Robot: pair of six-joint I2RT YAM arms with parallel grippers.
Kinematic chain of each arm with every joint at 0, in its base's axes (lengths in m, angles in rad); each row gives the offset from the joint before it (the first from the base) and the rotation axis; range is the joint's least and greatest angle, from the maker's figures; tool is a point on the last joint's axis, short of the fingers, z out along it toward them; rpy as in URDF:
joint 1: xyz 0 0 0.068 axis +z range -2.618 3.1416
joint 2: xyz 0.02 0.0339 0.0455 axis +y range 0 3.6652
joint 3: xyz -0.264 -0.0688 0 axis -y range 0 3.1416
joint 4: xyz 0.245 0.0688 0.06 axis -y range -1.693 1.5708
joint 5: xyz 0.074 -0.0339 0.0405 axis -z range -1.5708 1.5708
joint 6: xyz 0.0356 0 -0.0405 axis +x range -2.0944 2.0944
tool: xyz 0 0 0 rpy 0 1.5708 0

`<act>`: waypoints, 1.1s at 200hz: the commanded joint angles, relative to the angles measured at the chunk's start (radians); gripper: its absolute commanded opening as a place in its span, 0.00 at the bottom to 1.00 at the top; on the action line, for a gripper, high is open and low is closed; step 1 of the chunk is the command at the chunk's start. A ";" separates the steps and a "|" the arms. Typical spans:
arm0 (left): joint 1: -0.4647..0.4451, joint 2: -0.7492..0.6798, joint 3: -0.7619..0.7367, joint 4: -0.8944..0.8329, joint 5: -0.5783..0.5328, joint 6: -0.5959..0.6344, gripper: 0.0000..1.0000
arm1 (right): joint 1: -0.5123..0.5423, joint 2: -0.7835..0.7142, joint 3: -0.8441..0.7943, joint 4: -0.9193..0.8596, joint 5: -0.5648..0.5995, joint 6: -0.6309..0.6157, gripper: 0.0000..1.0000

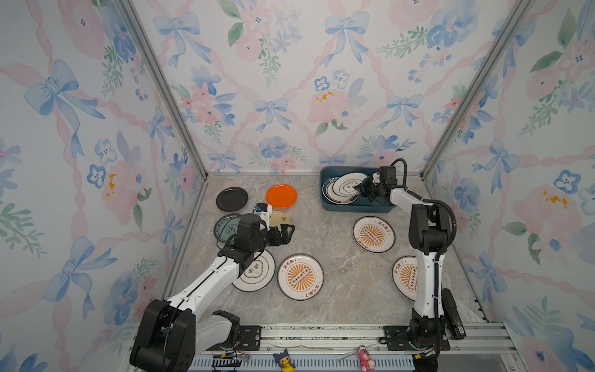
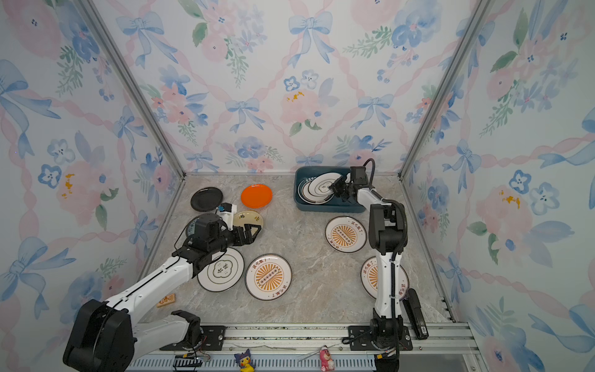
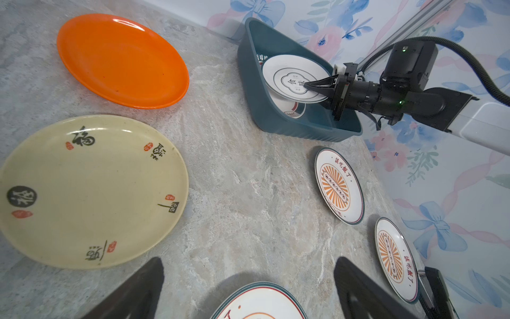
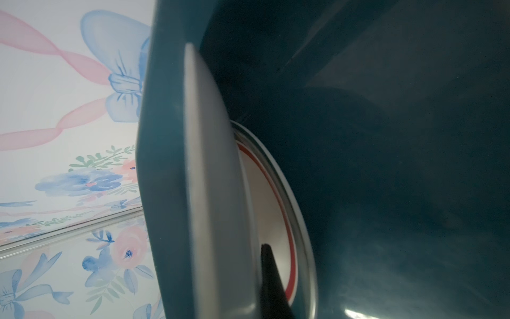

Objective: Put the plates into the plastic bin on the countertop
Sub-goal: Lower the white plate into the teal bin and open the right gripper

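Note:
My right gripper [image 1: 361,188] is shut on a white cloud-emblem plate [image 1: 349,185], held tilted inside the dark teal plastic bin [image 1: 325,206] at the back right. That plate's edge [image 4: 215,193] lies over a red-lined plate [image 4: 276,210] in the bin. My left gripper [image 1: 288,233] hangs open and empty over the countertop [image 1: 335,257], beside the yellow plate [image 1: 279,218]. Black [image 1: 231,199], orange [image 1: 281,195] and teal-patterned [image 1: 225,227] plates lie at the back left. Another cloud plate [image 1: 257,275] and three sunburst plates [image 1: 300,277] [image 1: 373,234] [image 1: 405,277] lie nearer the front.
A black device [image 1: 452,317] lies at the front right beside the right arm's base. Two small toys [image 1: 285,360] [image 1: 366,358] stand on the front rail. A small orange tag [image 2: 166,300] lies under the left arm. Wallpapered walls close off three sides.

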 commanded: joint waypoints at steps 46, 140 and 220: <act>0.008 -0.002 -0.012 -0.010 0.001 -0.005 0.98 | 0.036 0.062 0.070 0.018 -0.006 0.027 0.05; 0.014 0.003 -0.012 -0.006 0.013 -0.007 0.98 | 0.054 0.038 0.087 -0.139 0.049 -0.070 0.50; 0.013 -0.002 -0.022 -0.002 0.016 -0.008 0.98 | 0.077 -0.023 0.141 -0.396 0.208 -0.238 0.57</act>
